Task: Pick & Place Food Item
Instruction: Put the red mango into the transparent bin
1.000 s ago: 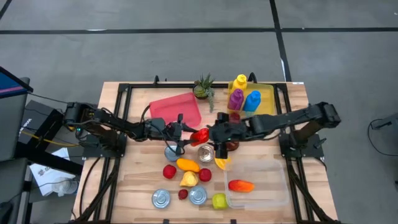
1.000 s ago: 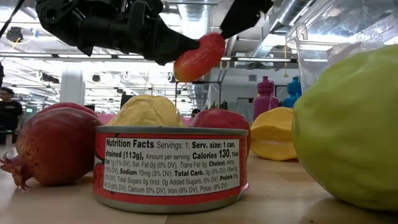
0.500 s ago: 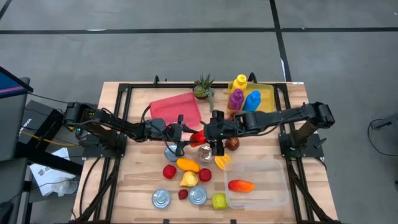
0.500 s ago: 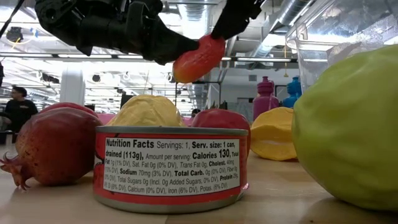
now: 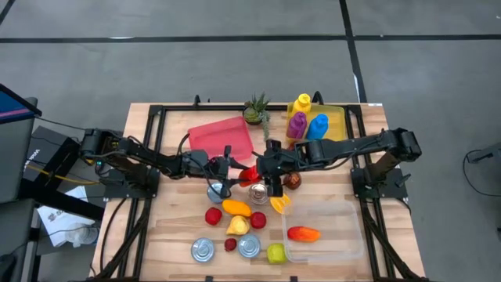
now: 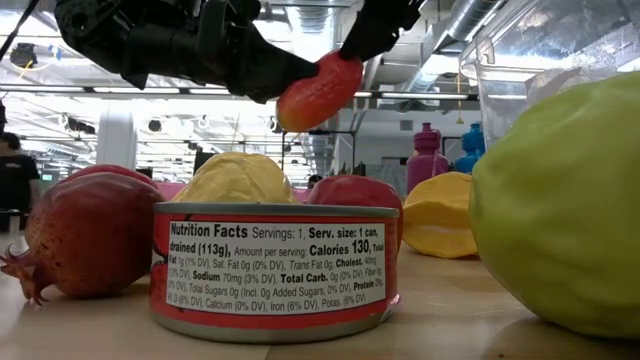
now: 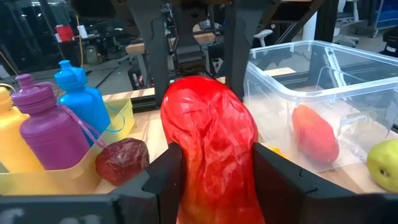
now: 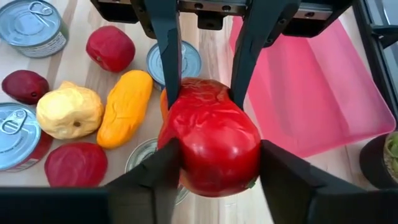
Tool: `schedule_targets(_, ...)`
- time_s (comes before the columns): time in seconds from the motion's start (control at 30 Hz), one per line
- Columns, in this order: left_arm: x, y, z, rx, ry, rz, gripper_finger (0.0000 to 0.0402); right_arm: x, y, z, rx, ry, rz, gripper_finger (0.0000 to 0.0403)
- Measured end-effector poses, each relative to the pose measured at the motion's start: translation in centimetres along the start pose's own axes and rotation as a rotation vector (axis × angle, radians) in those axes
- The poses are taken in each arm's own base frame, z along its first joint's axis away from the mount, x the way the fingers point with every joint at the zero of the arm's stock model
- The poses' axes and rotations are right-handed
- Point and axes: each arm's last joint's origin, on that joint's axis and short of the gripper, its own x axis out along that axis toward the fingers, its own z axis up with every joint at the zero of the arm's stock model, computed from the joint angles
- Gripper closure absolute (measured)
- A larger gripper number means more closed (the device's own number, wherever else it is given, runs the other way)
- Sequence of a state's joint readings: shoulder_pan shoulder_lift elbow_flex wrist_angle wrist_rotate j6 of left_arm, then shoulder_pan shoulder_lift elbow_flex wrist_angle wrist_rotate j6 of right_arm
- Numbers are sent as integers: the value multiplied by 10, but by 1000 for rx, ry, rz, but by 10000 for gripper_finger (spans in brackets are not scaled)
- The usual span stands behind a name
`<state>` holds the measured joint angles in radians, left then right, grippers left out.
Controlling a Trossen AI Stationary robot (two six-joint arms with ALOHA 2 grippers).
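— Above mid-table, what have you got?

— I hold a red pepper (image 5: 250, 173) in the air; my left gripper (image 7: 214, 177) and my right gripper (image 8: 214, 171) both clamp it, from opposite ends.

— Which way does it run?

— Its long axis lies between my two arms, and in the low view its tip tilts downward.

— What's around?

— Underneath lie tin cans (image 8: 175, 61), an orange mango (image 8: 125, 107), a yellow fruit (image 8: 68, 112). A pink tray (image 5: 222, 136) lies behind, the clear bin (image 7: 323, 74) nearby.

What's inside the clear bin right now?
The clear bin holds one red-orange fruit, lying on its floor. In the left wrist view the left tool and its red pepper are left of the bin's near corner.
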<state>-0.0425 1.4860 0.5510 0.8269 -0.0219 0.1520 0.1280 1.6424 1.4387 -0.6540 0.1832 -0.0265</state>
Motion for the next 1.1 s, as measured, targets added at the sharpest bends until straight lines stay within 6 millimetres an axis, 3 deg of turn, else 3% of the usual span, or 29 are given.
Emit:
schedule_targets(0.1,0,0,0,1,-1,-2,247,0,0,0,-1,1,6,279)
schedule_targets(0.4,0,0,0,0,-2,-14,243,0,2,0,3,3,26,281)
schedule_targets(0.63,-5,1,6,1,13,-20,132,-1,5,0,-5,-4,37,281)
schedule_targets(0.8,-24,4,23,2,40,-18,71,-1,9,-1,-17,4,47,281)
schedule_targets(0.97,-48,7,38,2,70,-24,54,-8,11,-2,-26,34,51,281)
schedule_targets(1.1,-57,6,34,-1,93,-27,62,-26,16,3,-32,94,64,281)
